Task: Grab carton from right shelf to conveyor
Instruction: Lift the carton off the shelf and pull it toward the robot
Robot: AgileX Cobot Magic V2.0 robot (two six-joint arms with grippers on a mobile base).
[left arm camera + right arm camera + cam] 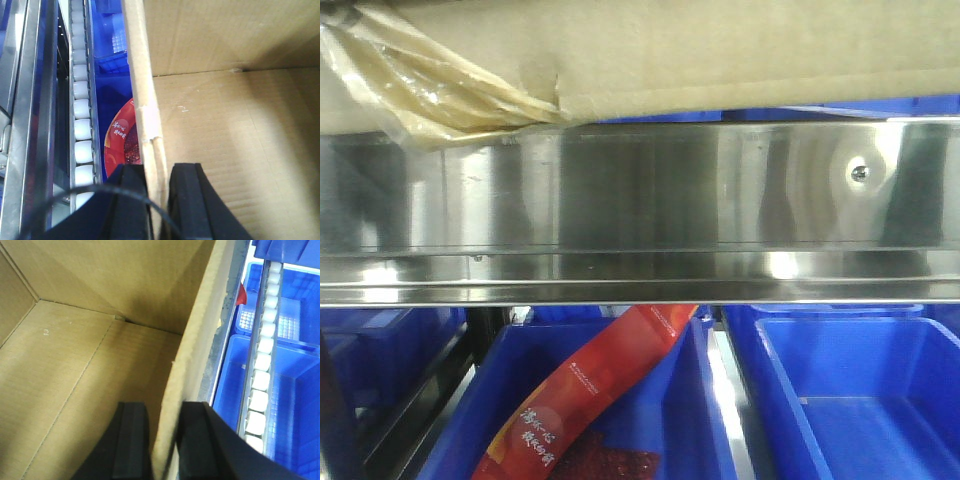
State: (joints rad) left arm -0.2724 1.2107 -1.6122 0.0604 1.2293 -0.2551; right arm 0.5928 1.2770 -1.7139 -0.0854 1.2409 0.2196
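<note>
Cardboard fills both wrist views. On the left side, the left gripper (159, 174) straddles the left wall of the carton (225, 130) from above. One black finger is outside and one inside, and they are clenched on the wall's raw edge. Beyond that wall lie a track of white rollers (82, 130) and a glossy red packet (122, 140) in a blue bin (112, 55).

The carton itself is open-topped, plain brown and corrugated, with a matte, faintly ribbed floor. Its long axis appears to run across the robot, from one gripper to the other. In the front view its underside sits just above a polished steel shelf rail (640, 200), with crumpled clear plastic (410, 90) at its left corner. Whether it rests on the shelf or hangs free I cannot tell.

On the right, the right gripper (164, 412) pinches the opposite wall the same way, also grasping the carton. Neither arm is nearer, since each holds its own side. The walls are thin and likely to flex, so I judge both arms must travel together. A roller conveyor is identifiable here.
</note>
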